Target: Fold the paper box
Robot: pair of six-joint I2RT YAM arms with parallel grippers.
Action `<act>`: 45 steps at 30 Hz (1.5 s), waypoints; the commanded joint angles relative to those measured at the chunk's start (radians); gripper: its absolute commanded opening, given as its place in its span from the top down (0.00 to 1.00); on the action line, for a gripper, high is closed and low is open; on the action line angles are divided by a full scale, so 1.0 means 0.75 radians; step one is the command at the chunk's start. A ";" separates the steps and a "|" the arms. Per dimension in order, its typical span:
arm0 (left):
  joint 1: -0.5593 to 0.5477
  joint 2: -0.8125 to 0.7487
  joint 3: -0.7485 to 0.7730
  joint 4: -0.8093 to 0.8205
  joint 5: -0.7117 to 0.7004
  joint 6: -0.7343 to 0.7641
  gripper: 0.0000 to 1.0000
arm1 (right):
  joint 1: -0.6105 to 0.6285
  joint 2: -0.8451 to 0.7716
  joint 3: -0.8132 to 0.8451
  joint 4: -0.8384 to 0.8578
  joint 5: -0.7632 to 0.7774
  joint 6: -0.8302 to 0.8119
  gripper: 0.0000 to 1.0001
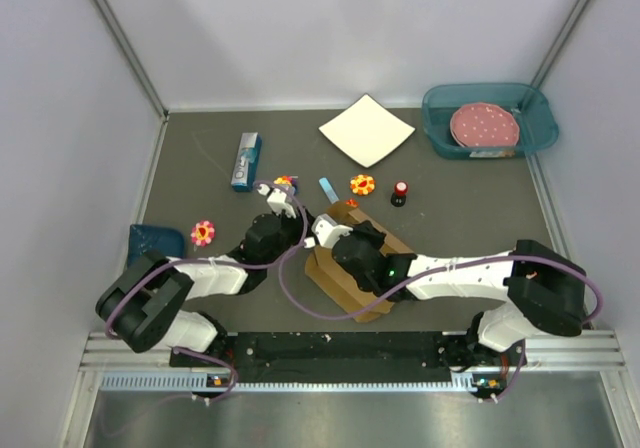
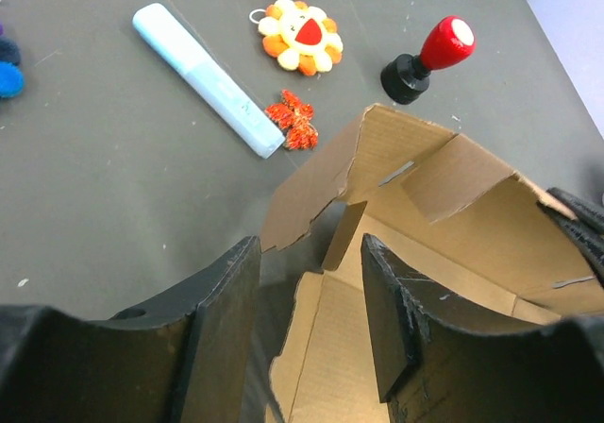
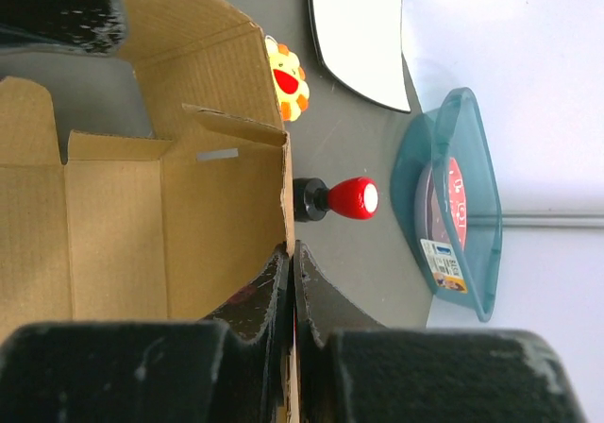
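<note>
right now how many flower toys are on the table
3: pink flower far left, orange flower left of the stamp, and a third flower partly covered by the left arm. Others may hide under the arms.

Everything is lit evenly and brightly from overhead; only soft shadows are cast around the paper box (image 2: pixel 472 215); the close foreground is slightly blurred.

Nothing here reads clearly. A small printed sticker (image 3: pixel 444 264) sits on the wall of the teal tub (image 3: pixel 412 168) at the right of the frame, its lettering too tiny to make out. The blue carton (image 1: pixel 246 161), upper left on the bench (image 1: pixel 470 203), carries print too blurred to read.
</note>
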 commanded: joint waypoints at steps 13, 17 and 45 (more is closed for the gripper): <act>-0.004 -0.209 -0.087 -0.008 -0.073 -0.181 0.70 | 0.027 -0.054 -0.017 -0.017 -0.004 0.107 1.00; -0.006 -0.300 -0.171 0.018 -0.003 -0.355 0.86 | 0.024 -0.052 -0.011 -0.007 -0.004 0.107 1.00; -0.053 0.238 -0.053 -0.117 -0.191 -0.515 0.94 | 0.024 -0.064 -0.009 -0.032 -0.037 0.142 1.00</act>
